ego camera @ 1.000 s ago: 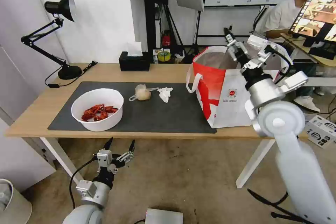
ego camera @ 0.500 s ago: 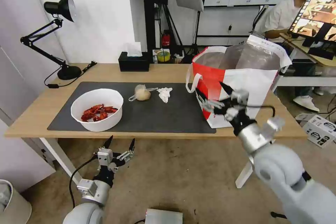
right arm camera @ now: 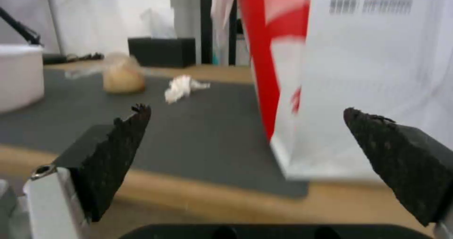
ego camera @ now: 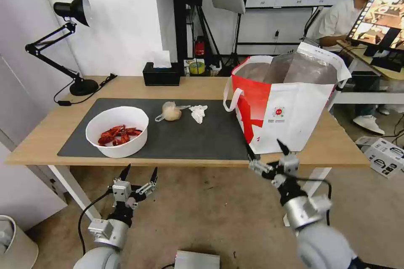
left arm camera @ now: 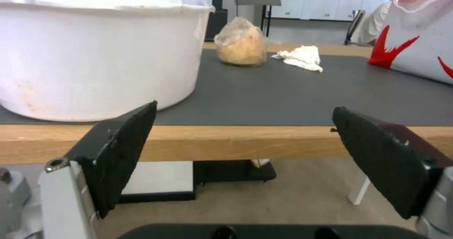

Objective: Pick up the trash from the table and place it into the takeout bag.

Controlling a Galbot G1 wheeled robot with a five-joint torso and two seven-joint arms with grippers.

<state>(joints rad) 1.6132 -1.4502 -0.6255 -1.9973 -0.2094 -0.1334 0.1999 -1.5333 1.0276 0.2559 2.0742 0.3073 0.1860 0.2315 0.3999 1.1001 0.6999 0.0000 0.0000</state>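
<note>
While our left hand [ego camera: 138, 173] hangs below the near edge of the tabletop [ego camera: 38, 143], fingers spread and holding nothing, the white bowl [ego camera: 117, 131] sits on the grey mat [ego camera: 185, 134] just above it. From the head view we see red crayfish shells [ego camera: 118, 134] inside; our left wrist view meets the bowl's wall [left arm camera: 94, 55], so the shells are hidden there. Farther right lie the knotted bag with its beige lump [ego camera: 171, 111] and the crumpled tissue [ego camera: 198, 112], close together, with the black tissue box [ego camera: 161, 74] behind them. Then the takeout bag [ego camera: 282, 109] stands upright at the mat's right end. Our right hand [ego camera: 266, 150] is in front of and below it, open and empty; its wrist view is blurred, the bag [right arm camera: 368, 72] cut off at the top.
</note>
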